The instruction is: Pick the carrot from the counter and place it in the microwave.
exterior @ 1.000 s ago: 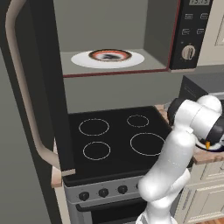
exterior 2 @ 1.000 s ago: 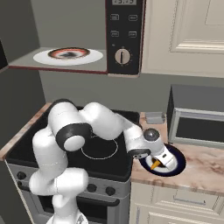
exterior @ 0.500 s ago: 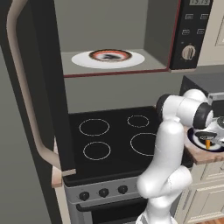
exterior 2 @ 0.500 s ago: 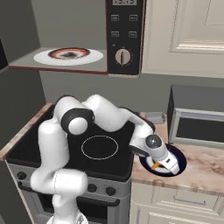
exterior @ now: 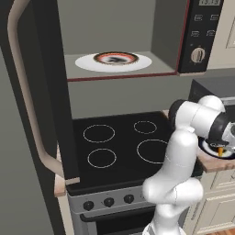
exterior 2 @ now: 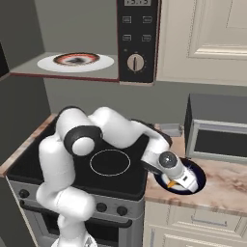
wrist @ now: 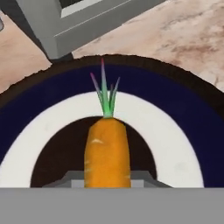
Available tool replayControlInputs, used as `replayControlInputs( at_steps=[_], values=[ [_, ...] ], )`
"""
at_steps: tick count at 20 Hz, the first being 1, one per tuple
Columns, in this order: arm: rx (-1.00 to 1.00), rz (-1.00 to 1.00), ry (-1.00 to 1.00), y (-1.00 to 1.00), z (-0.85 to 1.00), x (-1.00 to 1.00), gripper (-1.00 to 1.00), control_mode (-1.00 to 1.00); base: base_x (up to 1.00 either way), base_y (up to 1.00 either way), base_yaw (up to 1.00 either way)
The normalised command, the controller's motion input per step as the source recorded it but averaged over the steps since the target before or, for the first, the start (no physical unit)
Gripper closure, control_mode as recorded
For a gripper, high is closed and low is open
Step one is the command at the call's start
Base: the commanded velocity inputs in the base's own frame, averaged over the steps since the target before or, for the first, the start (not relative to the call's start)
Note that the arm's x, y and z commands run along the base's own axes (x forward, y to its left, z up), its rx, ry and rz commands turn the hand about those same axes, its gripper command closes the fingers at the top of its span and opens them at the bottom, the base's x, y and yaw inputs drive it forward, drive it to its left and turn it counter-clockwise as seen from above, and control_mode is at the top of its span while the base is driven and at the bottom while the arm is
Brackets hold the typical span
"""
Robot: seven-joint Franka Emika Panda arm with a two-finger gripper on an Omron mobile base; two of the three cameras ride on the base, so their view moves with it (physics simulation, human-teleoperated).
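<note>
The orange carrot [wrist: 107,148] with green leaves lies in the middle of a round plate [wrist: 175,131] ringed dark blue and white. My gripper [wrist: 108,179] is down over it, and a fingertip sits on each side of its thick end, but it is not shut on the carrot. The plate [exterior 2: 198,174] rests on the tan counter [exterior 2: 226,188] right of the stove, with the gripper [exterior 2: 171,184] low on it. High on the left, the microwave [exterior: 114,41] stands open, with its white turntable [exterior: 87,63] carrying a red-brown dish [exterior: 115,58].
The microwave door with its long beige handle [exterior: 23,92] swings out at the left. The black cooktop [exterior: 119,142] lies below the cavity. A smaller dark grey box appliance [exterior 2: 217,128] stands on the counter just behind the plate. White cabinets [exterior 2: 202,38] hang upper right.
The arm has come down a little lower over the plate. The gripper now sits lower, around the carrot.
</note>
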Motion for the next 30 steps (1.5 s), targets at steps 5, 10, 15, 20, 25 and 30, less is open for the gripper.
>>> replayControlInputs(
  at_steps=[5, 10, 15, 20, 25, 30],
  values=[
    [0.00, 0.14, 0.08, 0.26, 0.94, -0.30, 1.00, -1.00, 0.00, 0.00, 0.00],
    [0.00, 0.14, 0.12, 0.42, 1.00, -0.53, 1.00, -1.00, 0.00, 0.00, 0.00],
    [0.00, 0.14, 0.16, 0.44, 1.00, -0.13, 1.00, -1.00, 0.00, 0.00, 0.00],
    [0.00, 0.16, 0.23, 0.34, 1.00, -0.08, 1.00, -1.00, 0.00, 0.00, 0.00],
    [0.05, 0.17, 0.29, 0.14, 1.00, -0.08, 1.00, -1.00, 0.00, 0.00, 0.00],
    [0.16, 0.13, 0.29, 0.41, 1.00, -0.39, 1.00, -1.00, 0.00, 0.00, 0.00]
  ],
)
